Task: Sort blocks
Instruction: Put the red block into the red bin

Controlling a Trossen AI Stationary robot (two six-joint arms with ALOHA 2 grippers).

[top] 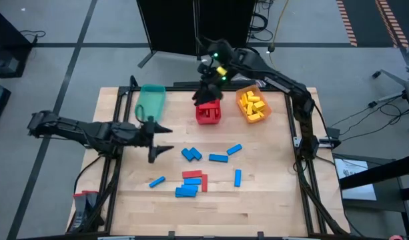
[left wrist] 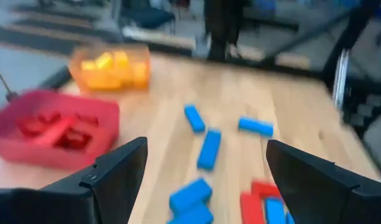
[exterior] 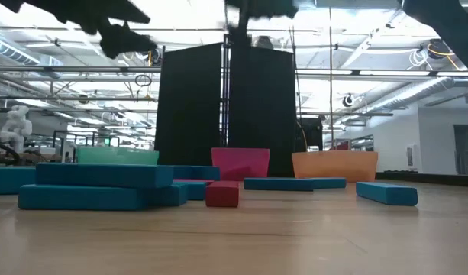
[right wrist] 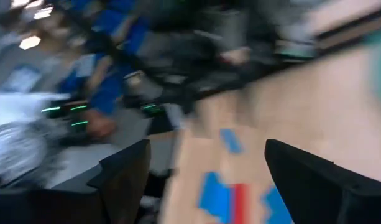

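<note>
Blue blocks (top: 191,154) and 2 red blocks (top: 192,175) lie mid-table. My right gripper (top: 207,93) hangs over the red bin (top: 208,113) — wide open, empty. Drop looks done; next, fetch another.

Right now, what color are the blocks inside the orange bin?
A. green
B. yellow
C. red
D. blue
B. In the view from above, the orange bin at the far side of the table holds a pile of yellow blocks; the red ones sit in the red bin beside it, and blue blocks lie loose on the table.
</note>
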